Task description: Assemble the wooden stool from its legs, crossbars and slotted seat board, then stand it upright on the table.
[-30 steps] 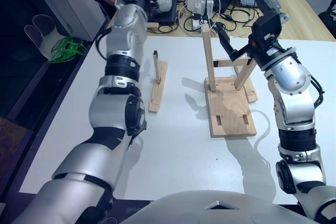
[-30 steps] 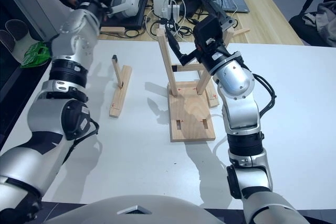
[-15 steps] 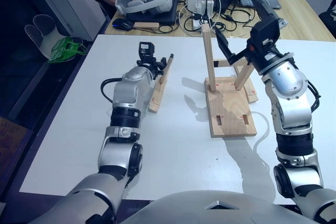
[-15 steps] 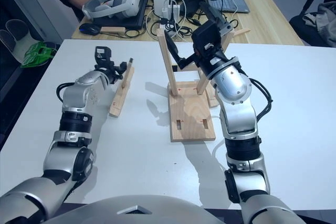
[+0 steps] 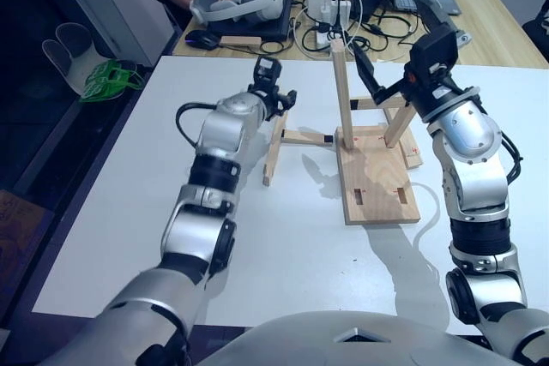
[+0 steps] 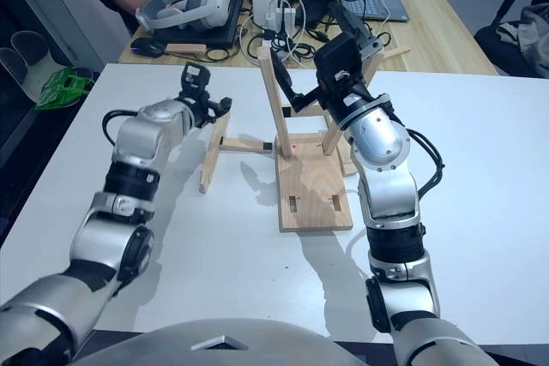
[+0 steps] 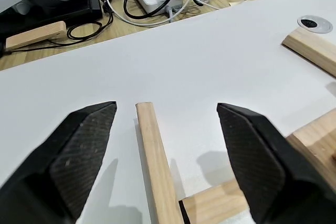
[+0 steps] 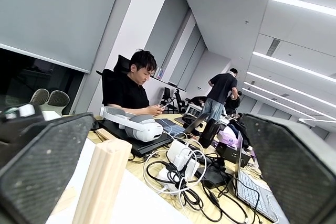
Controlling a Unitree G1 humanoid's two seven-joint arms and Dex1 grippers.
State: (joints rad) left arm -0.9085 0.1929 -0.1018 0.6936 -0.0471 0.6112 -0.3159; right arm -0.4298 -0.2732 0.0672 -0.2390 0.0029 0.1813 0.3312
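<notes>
Fitting legs into the pale slotted wooden seat board (image 5: 380, 179). Hovers above the T-shaped wooden leg-and-crossbar piece (image 5: 271, 160), flat on the white table (image 5: 103, 212), with left gripper (image 7: 165, 116) wide, empty. Holds right gripper (image 5: 396, 40) open, seemingly empty, near the upright wooden leg (image 5: 342, 92). Next: close, lift, align.

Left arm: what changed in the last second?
The left gripper came down and now hovers above the loose leg, open. That leg slid toward the seat board and tipped, its crossbar now flat, pointing at the board. Right gripper, upright leg and seat board stayed put.
</notes>
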